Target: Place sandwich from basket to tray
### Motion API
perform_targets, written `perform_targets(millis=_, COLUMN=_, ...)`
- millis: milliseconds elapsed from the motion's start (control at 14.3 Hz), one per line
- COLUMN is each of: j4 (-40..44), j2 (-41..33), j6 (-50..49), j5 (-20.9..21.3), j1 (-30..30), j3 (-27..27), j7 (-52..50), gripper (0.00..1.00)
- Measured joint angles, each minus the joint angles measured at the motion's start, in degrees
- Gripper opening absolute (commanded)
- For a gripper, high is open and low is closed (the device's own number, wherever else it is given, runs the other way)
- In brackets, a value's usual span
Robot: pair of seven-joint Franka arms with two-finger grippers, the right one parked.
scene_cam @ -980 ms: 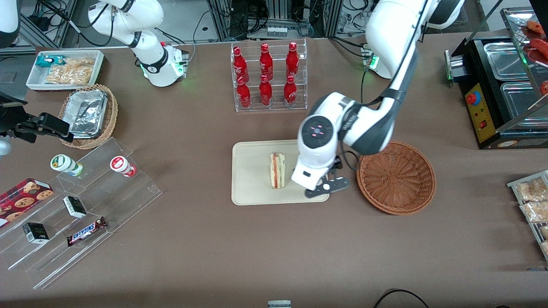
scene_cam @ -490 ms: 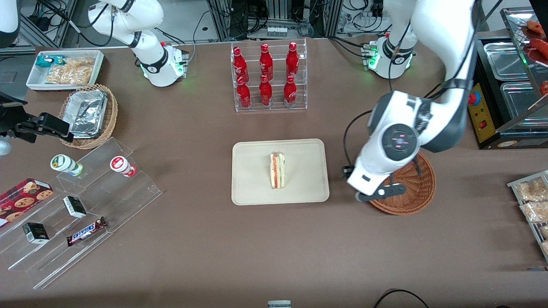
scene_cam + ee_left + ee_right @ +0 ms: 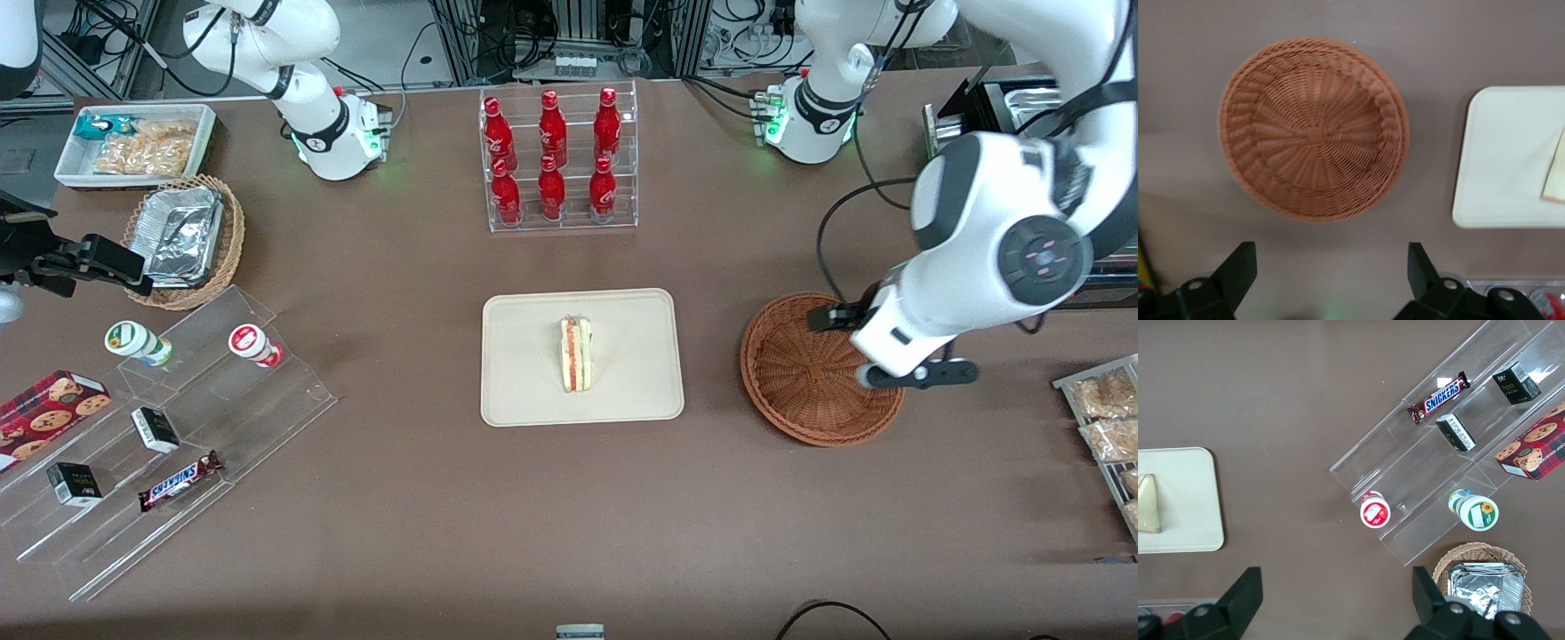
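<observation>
The sandwich (image 3: 575,354) stands on its edge in the middle of the cream tray (image 3: 524,391), its red and green filling facing up; a corner of it shows in the left wrist view (image 3: 1555,179). The reddish-brown basket (image 3: 800,391) is empty and sits beside the tray, toward the working arm's end of the table. My left gripper (image 3: 893,351) hangs high above the basket's rim, on the side away from the tray. Its fingers (image 3: 1238,267) are spread wide with nothing between them. The wrist view looks down on the basket (image 3: 1313,130) and part of the tray (image 3: 1501,157).
A clear rack of red bottles (image 3: 557,160) stands farther from the front camera than the tray. A black food warmer (image 3: 1031,178) and a rack of snack packets (image 3: 1107,418) are at the working arm's end. Clear stepped shelves with snacks (image 3: 169,427) lie toward the parked arm's end.
My left gripper has moved from beside the sandwich on the tray, across the basket, to above the basket's rim away from the tray. The sandwich stays on the tray.
</observation>
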Motion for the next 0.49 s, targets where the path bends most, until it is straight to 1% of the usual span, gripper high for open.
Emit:
perform_targets(millis=210, j4=-0.23, j2=-3.7, j6=-1.99, j5=0.0, j1=6.34, j3=-3.98, j7=5.43, gripper=1.0)
perform_targets(millis=490, j4=-0.34, j2=-8.09, j6=-3.33, j5=0.03, j1=12.47, j3=-4.82, j7=15.27, gripper=1.0)
